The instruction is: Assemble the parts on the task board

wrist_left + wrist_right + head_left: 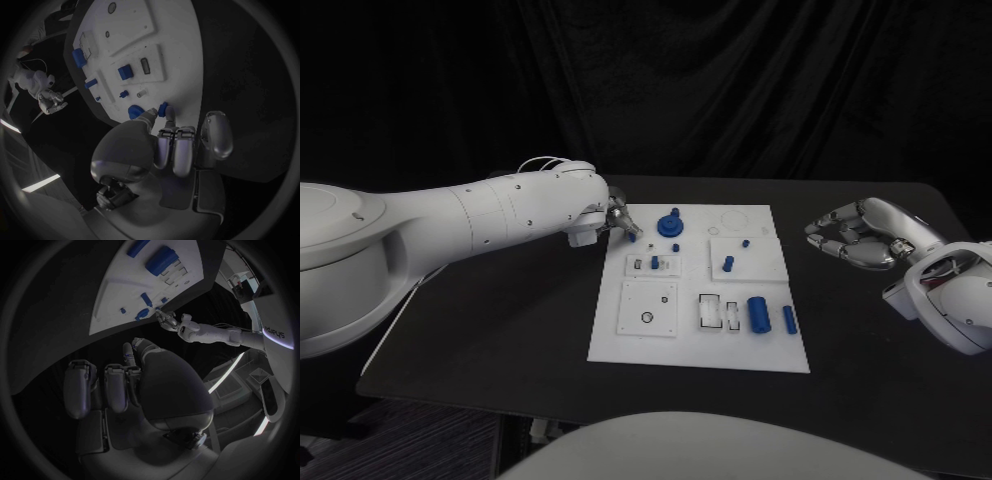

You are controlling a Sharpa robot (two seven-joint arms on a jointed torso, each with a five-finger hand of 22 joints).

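Observation:
The white task board lies in the middle of the black table. My left hand is at the board's far left corner and pinches a small blue part between thumb and fingers. The left wrist view shows that part at the fingertips, right over the board's edge. A round blue part stands just beside it on the board. My right hand hovers over the bare table right of the board, its fingers curled in and holding nothing.
On the board are several small blue pegs, a thick blue cylinder and a thinner one near the right edge, plus a plate with a round hole. Black table surrounds the board.

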